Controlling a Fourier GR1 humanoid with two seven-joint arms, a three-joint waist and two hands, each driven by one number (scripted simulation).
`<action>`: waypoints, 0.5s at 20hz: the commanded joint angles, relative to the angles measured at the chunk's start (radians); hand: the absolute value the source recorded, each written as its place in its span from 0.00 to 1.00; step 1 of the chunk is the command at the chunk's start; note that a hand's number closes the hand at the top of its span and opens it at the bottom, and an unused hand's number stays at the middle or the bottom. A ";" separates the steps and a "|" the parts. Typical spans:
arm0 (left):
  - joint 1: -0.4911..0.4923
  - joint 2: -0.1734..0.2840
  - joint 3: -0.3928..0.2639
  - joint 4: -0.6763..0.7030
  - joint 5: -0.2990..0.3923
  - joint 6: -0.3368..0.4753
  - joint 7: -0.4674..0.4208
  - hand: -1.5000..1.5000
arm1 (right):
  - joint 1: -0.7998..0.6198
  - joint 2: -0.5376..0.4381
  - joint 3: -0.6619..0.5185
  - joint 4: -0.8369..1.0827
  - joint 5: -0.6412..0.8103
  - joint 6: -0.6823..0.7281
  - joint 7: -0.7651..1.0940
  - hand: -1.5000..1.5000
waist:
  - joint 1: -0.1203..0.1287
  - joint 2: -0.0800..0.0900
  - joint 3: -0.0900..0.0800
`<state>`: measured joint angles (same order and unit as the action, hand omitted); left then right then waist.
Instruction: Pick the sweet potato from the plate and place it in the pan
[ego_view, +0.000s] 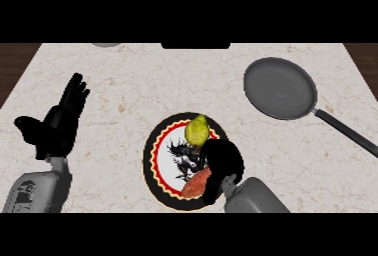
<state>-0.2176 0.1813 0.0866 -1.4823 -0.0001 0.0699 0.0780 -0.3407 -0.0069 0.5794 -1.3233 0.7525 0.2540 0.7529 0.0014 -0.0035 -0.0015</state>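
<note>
An orange sweet potato lies on the near part of a round plate with a black and red rim and a dark figure in its middle. A yellow-green lemon sits at the plate's far edge. My right hand is over the plate's right side, fingers curled down right beside the sweet potato and hiding part of it; whether they hold it does not show. The grey pan stands at the far right, its black handle pointing toward the near right. My left hand rests open at the left, fingers up.
The counter's dark edges show at the far left and far right corners. A grey round object and a black object sit at the far edge.
</note>
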 joint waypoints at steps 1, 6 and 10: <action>-0.049 0.014 0.019 0.015 0.002 -0.009 0.030 0.50 | -0.033 0.007 0.081 0.024 -0.038 -0.098 0.096 1.00 | 0.003 0.004 0.002; -0.065 -0.025 -0.048 0.026 0.000 -0.038 0.005 0.50 | -0.423 0.007 -0.028 0.267 -0.180 -0.223 0.332 1.00 | 0.091 0.023 0.001; -0.080 -0.019 -0.036 0.049 -0.012 -0.023 0.004 0.50 | -0.567 0.007 0.030 0.360 -0.049 -0.382 0.403 1.00 | 0.089 0.019 0.000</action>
<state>-0.2960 0.1698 0.0617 -1.4451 -0.0017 0.0462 0.0932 -0.7593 -0.0036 0.6002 -1.0424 0.6436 -0.0053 1.0285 0.0766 0.0149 -0.0006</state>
